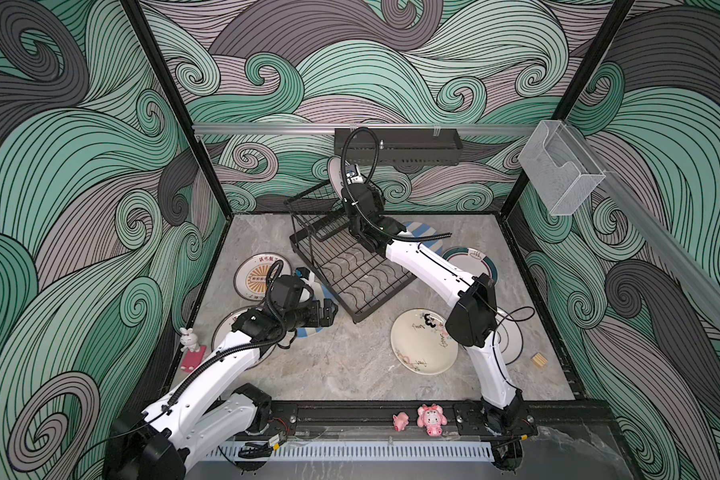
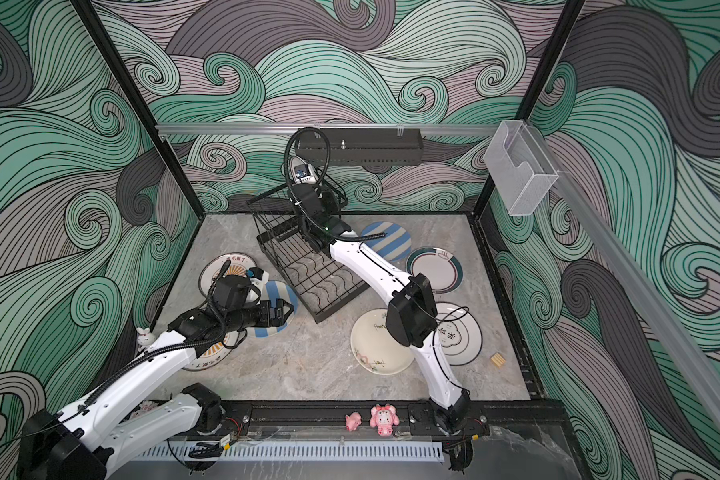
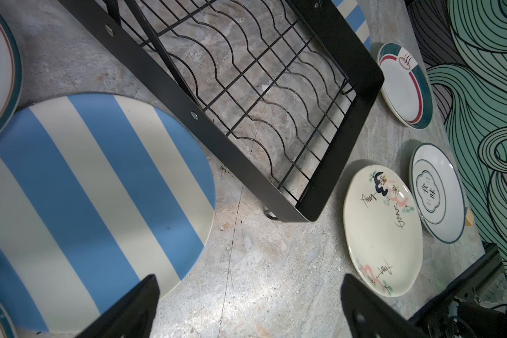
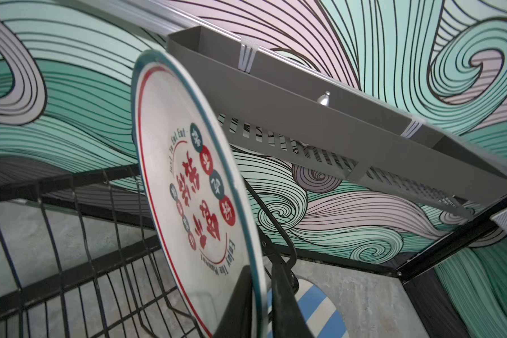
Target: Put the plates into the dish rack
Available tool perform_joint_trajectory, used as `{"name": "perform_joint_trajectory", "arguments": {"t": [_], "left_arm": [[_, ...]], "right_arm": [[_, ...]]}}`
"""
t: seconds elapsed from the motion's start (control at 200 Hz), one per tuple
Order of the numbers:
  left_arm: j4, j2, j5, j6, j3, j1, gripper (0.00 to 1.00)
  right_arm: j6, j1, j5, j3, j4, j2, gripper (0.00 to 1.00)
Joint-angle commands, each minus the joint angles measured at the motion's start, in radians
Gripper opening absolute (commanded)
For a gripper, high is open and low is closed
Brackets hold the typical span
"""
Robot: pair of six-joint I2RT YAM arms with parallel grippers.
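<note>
Right wrist: teal-rimmed red-lettered plate upright in dish rack; right pincer astride rim, grip unclear; left pincer agape.

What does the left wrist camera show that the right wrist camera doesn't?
Only left wrist: the near striped plate, the cream drawn-on plate, the black-ringed plate. Only right wrist: the red-lettered plate upright at the upper basket, and the wall shelf. Both: the dish rack, the tabletop, the far striped plate.
</note>
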Motion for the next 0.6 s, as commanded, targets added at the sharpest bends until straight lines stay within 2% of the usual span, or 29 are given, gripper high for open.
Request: {"name": "perform_joint_trajectory", "arguments": {"t": [0.0,0.14,0.285,0.41,0.595], "left_arm": [[0.003,-0.013,-0.018,0.0,0.001,0.0,0.99],[0.001,-0.015,-0.027,0.002,0.005,-0.001,0.99],[-0.017,-0.023,-0.046,0.005,0.023,0.0,0.98],[-0.044,-0.03,-0.072,0.009,0.046,0.0,0.99],[-0.096,-0.045,-0.118,0.015,0.081,0.0,0.99]], "right_arm": [[0.017,-0.027,0.035,-0.001,0.021,-0.067,0.31],[0.031,-0.03,-0.005,0.055,-0.047,-0.066,0.56],[0.031,-0.035,-0.047,0.157,-0.175,-0.059,0.73],[0.045,-0.048,-0.128,0.19,-0.295,-0.108,0.78],[0.093,-0.08,-0.302,0.005,-0.341,-0.315,0.85]]}}
